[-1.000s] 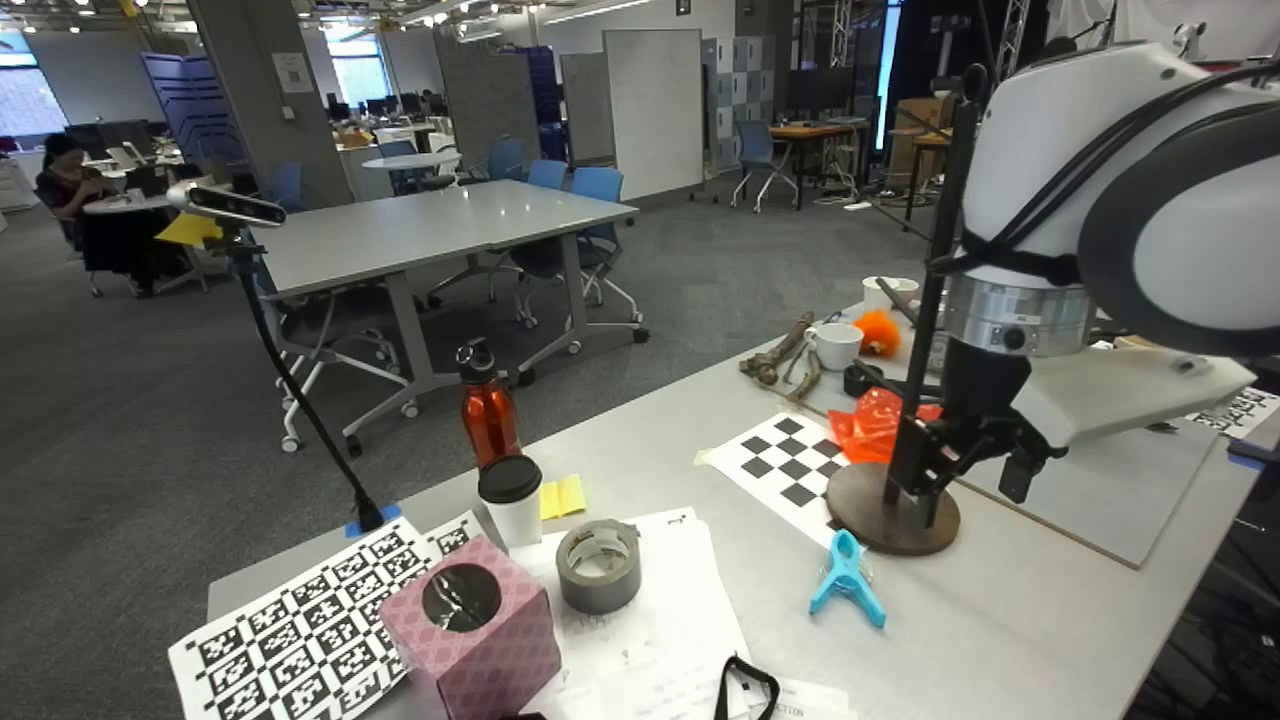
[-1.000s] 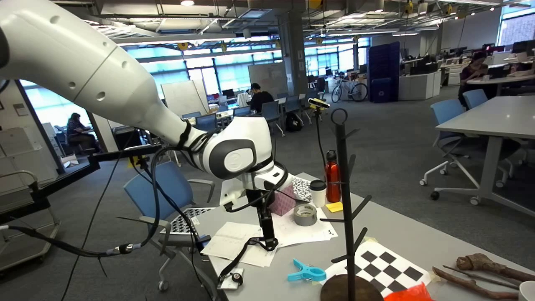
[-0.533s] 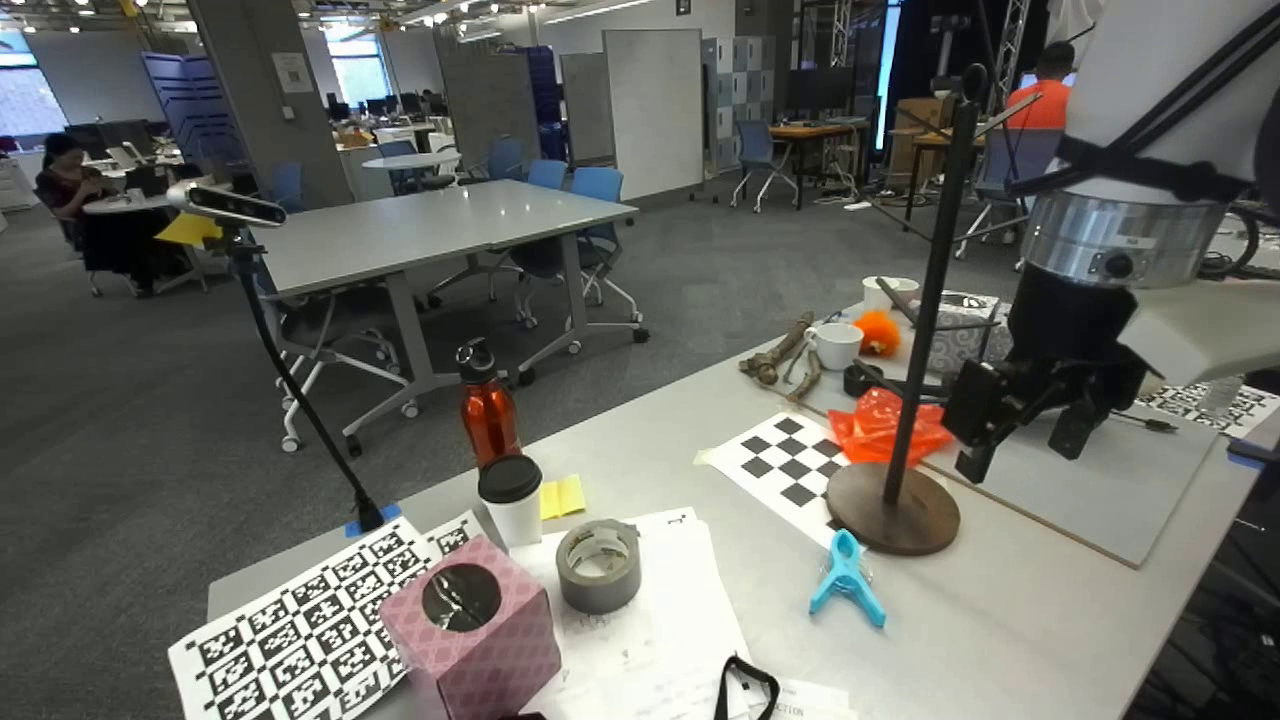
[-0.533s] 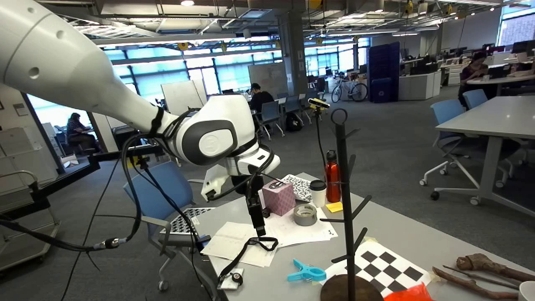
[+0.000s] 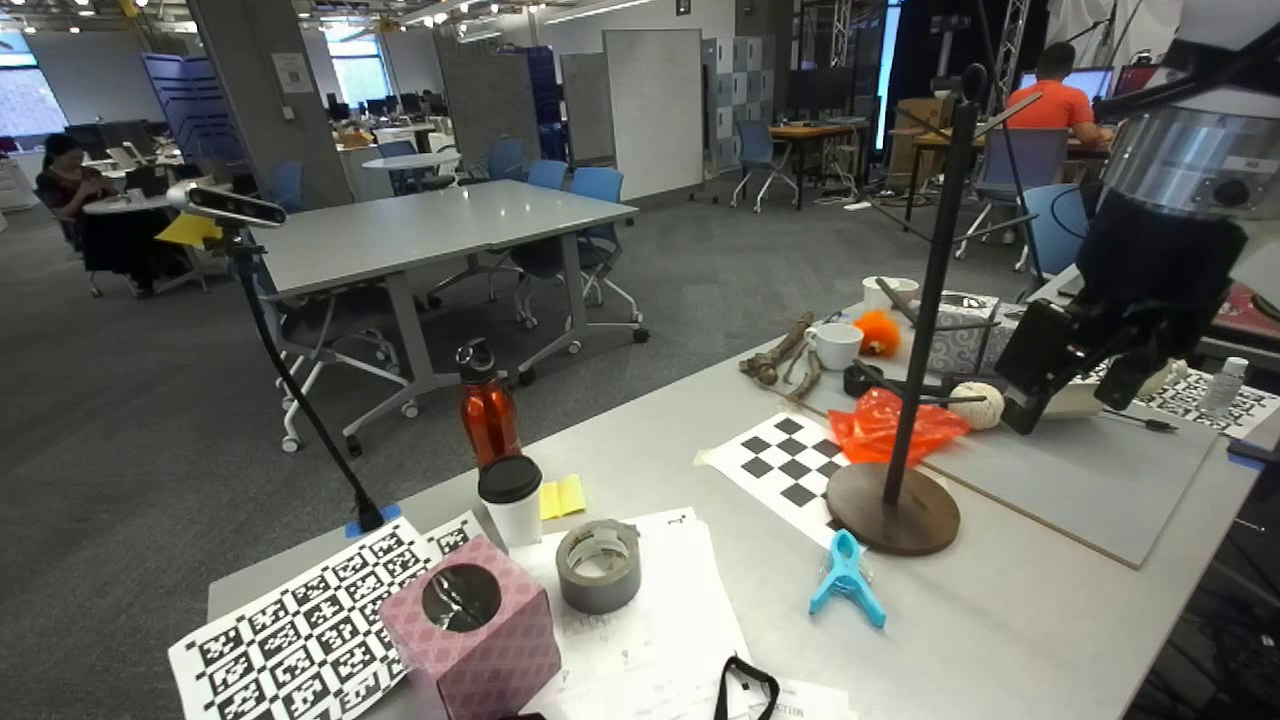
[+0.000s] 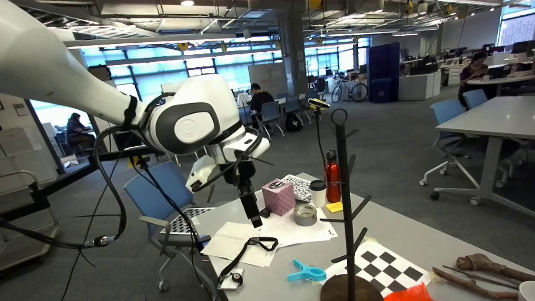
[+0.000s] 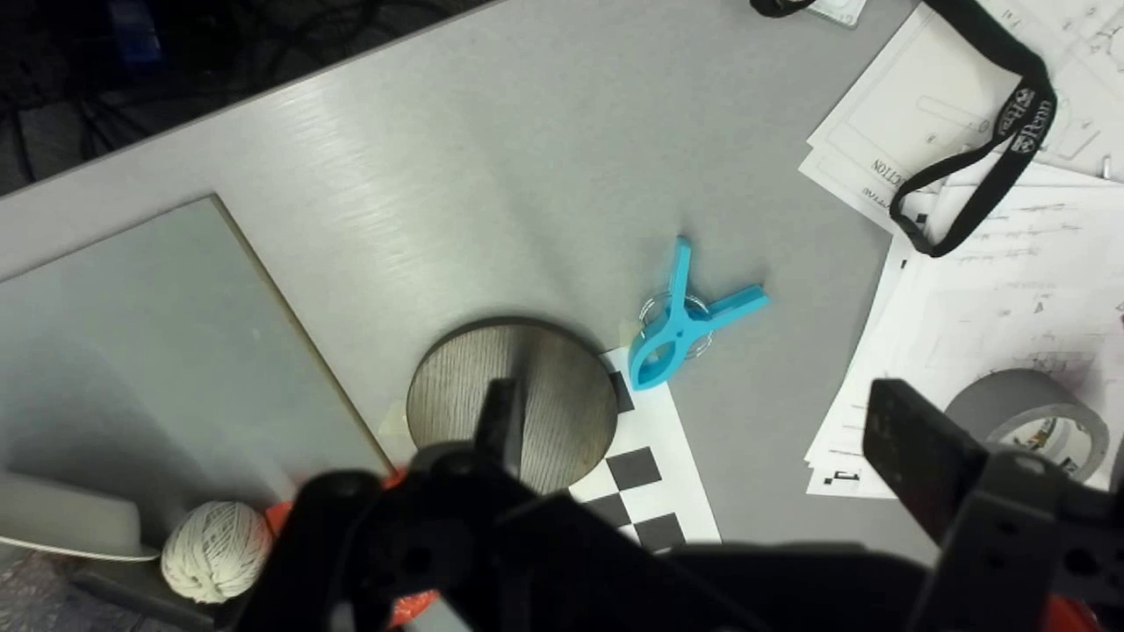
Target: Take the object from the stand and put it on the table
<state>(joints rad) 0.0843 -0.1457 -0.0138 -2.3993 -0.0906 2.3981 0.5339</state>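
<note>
In the wrist view, the two fingers (image 7: 918, 448) are wide apart in the lower half of the frame. The light-blue clamp (image 7: 678, 327) lies on the table (image 7: 650, 149), right of the centre, near the stand (image 7: 566, 404).

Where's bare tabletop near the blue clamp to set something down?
Biggest bare patch: tabletop between the blue clamp, stand base, grey board, papers and table edge. Second: the strip between papers and checker sheet. Crowded: past that sheet, with red plastic, sticks and mugs; also around the tape roll, pink box and lidded cup.
</note>
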